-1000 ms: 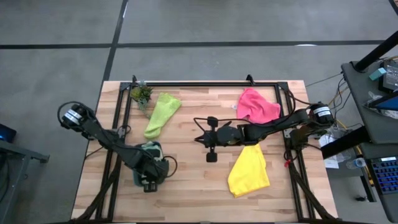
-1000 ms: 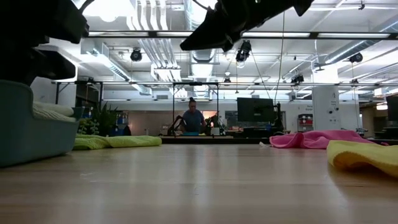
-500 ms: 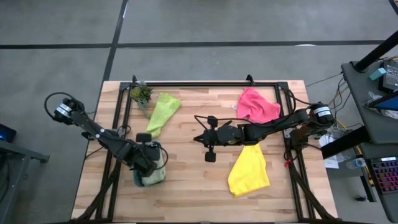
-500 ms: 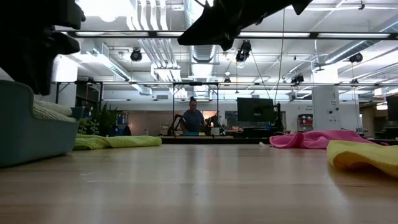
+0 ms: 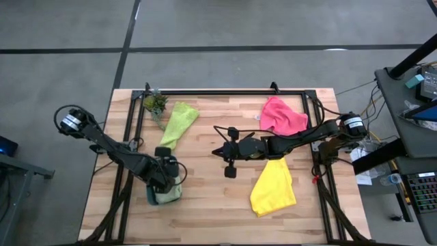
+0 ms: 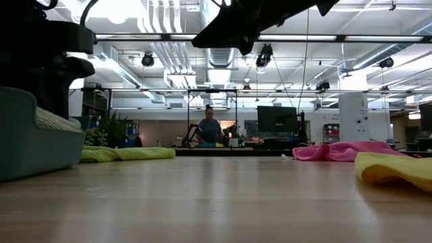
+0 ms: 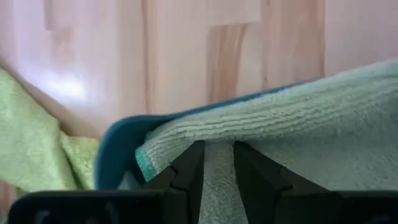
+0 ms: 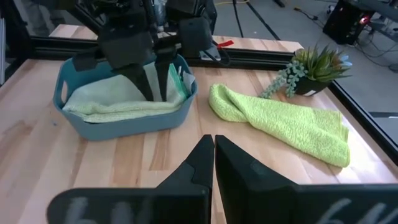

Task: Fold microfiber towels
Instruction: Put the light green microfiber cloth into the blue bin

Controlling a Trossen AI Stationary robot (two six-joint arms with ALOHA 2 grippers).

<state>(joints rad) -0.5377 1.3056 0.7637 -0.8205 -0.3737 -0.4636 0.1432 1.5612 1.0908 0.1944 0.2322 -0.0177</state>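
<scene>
Left hand [image 8: 155, 78] is down inside the teal tray [image 8: 124, 121], its two dark fingers [image 7: 186, 174] set narrowly apart and poking into the pale sage green towel [image 7: 311, 118] that lies folded in there; whether it actually pinches the cloth, I cannot tell. Right beside that hand, outside the tray's rim, sits the lime green towel [image 5: 176, 124], a long crumpled strip on the desk [image 5: 212, 205], and just past its far end the small potted plant [image 5: 155, 104] stands at the desk's corner. Over to the right hand [image 5: 230, 166]: it hovers above the middle of the desk with its fingers [image 8: 239, 171] pressed together, nothing between them, pointed toward the tray and the left hand. Behind this hand, along its own arm, the yellow towel [image 5: 274, 186] lies loose near the desk's front edge, and the pink towel [image 5: 281, 116] is bunched near the back edge, the two well apart from the tray. From desk level, a person [image 6: 209, 129] is in view far off in the room.
</scene>
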